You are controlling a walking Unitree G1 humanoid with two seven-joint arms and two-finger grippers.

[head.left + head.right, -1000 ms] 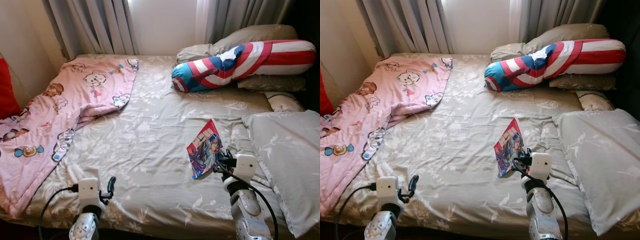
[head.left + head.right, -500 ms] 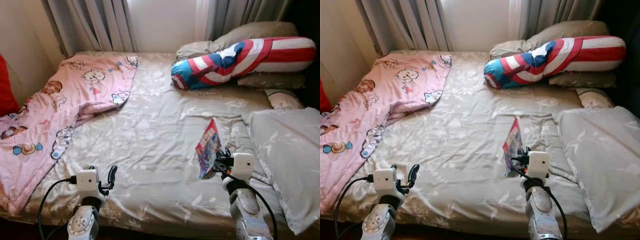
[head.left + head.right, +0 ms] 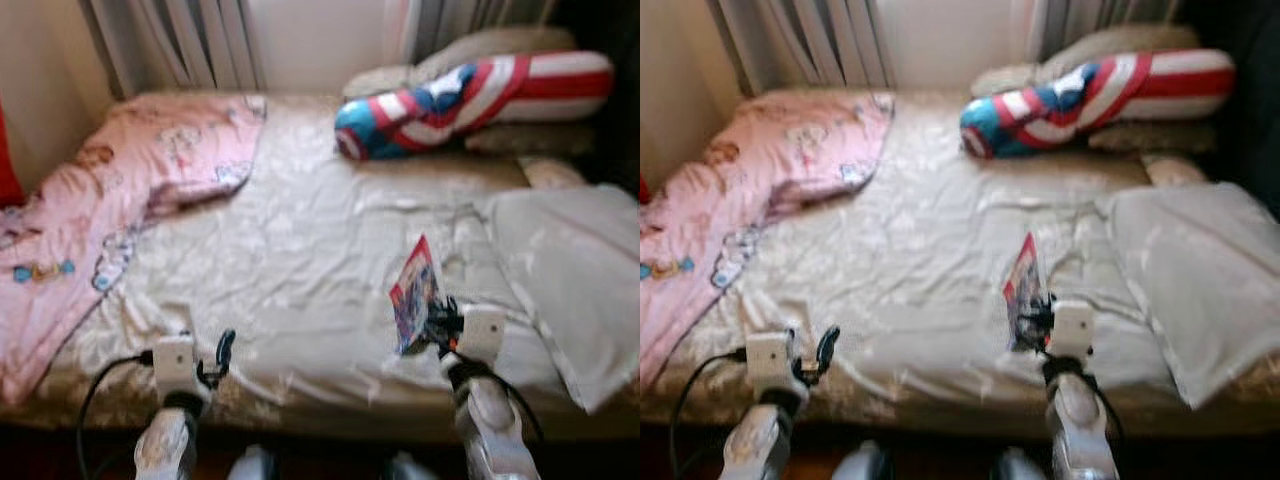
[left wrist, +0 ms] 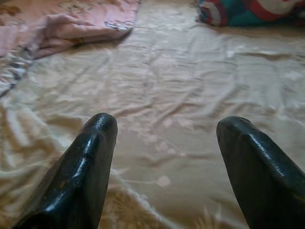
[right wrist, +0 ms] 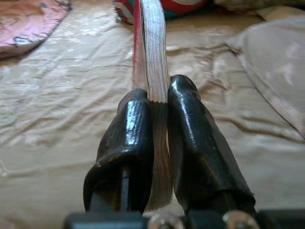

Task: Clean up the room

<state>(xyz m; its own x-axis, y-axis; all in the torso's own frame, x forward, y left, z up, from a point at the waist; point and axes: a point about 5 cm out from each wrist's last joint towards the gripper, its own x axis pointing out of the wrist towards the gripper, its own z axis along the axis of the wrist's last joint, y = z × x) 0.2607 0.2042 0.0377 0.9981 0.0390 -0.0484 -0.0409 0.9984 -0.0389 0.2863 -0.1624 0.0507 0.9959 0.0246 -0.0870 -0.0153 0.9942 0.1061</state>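
My right gripper (image 3: 436,322) is shut on a colourful comic book (image 3: 414,292), held upright on edge above the near right part of the bed. In the right wrist view the book's page edge (image 5: 153,57) is pinched between the two black fingers (image 5: 128,138). My left gripper (image 3: 221,355) stands open over the bed's near left edge; its wrist view has the two fingertips (image 4: 97,143) wide apart above the beige sheet (image 4: 167,95), nothing between them.
A pink cartoon blanket (image 3: 110,190) lies crumpled over the bed's left side. A red, white and blue bolster (image 3: 470,95) and grey pillows sit at the head. A loose grey pillow (image 3: 570,270) lies at the right edge. Curtains (image 3: 170,40) hang behind.
The whole picture has pulled back and blurred, so the camera has moved away from the bed. The book has turned slightly in the right gripper.
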